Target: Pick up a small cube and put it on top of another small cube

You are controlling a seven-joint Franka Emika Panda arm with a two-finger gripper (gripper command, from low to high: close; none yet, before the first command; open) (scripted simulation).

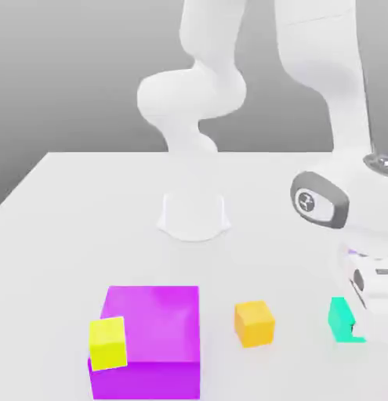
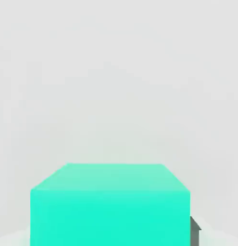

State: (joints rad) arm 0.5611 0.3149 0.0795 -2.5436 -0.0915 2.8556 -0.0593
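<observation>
Partly hidden behind the arm, teal cube [image 1: 340, 319] clamped in the closed end effector [image 1: 355, 313].

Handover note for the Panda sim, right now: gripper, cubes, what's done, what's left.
Gripper: shut on the teal cube, down at table level at the exterior view's right. In the hand view the teal cube sits right under the camera.
Orange cube: free on the white table, apart from the teal one, toward the exterior view's left of it.
Yellow cube: on top of the large magenta block.
Done: grasp made. The teal cube looks not yet lifted.
Left: lift it, carry it over another small cube (the orange is nearest), set it on top, release.
</observation>
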